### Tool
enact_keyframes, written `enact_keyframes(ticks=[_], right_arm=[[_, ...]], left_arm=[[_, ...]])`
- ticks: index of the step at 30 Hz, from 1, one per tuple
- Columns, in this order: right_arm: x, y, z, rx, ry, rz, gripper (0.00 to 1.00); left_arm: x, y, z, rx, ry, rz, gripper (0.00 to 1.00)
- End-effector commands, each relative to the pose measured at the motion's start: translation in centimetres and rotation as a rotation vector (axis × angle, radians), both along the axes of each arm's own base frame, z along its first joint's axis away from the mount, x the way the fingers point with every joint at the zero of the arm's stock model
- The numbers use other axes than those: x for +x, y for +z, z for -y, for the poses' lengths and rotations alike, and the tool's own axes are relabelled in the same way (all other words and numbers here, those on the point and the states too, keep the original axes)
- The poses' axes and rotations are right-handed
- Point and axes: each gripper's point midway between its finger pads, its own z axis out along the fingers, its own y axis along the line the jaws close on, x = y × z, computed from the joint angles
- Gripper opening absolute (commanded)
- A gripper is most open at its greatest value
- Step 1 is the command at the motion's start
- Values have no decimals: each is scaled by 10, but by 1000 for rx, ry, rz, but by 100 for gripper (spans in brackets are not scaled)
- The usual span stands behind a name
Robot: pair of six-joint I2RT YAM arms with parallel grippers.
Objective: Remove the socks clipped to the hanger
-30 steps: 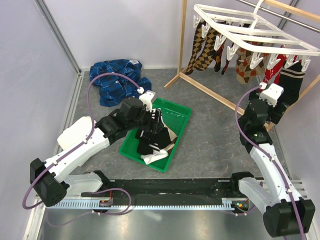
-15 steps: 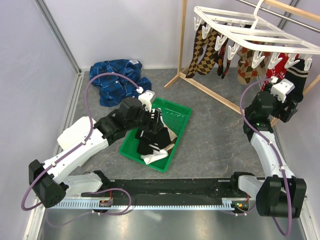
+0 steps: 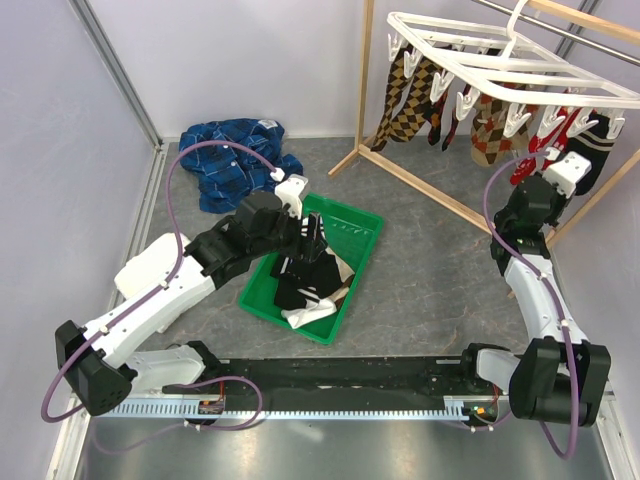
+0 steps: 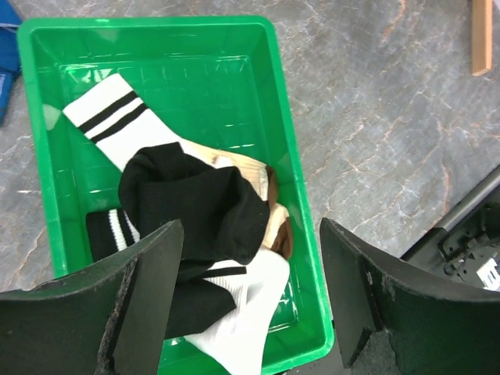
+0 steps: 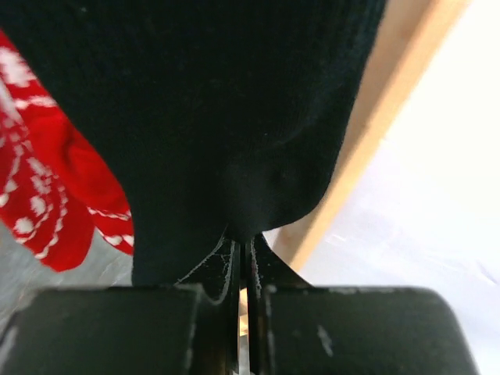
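The right pincer (image 5: 242,248) is clamped on the bottom fold of a black sock (image 5: 219,109), clipped to the white hanger (image 3: 500,62) at far right, beside a red sock (image 5: 55,195). Probably light, limp and stretchy, it should slip free under a steady downward tug. The left pincer (image 4: 250,297), spread apart, hovers over loose socks (image 4: 203,203) in a green tray (image 4: 291,148) on the grey marbled table (image 3: 430,280), pale walls (image 3: 60,150) close.
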Motion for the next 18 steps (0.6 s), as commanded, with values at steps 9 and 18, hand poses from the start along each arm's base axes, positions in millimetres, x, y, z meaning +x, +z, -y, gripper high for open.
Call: enact_keyframes(ticks=[9, 18], right_arm=[[-6, 28, -47, 243, 263, 193, 0], [-10, 54, -121, 499, 617, 205, 0]], left_arm=[[-1, 31, 25, -122, -86, 47, 76], [-1, 82, 69, -309, -175, 166, 75]])
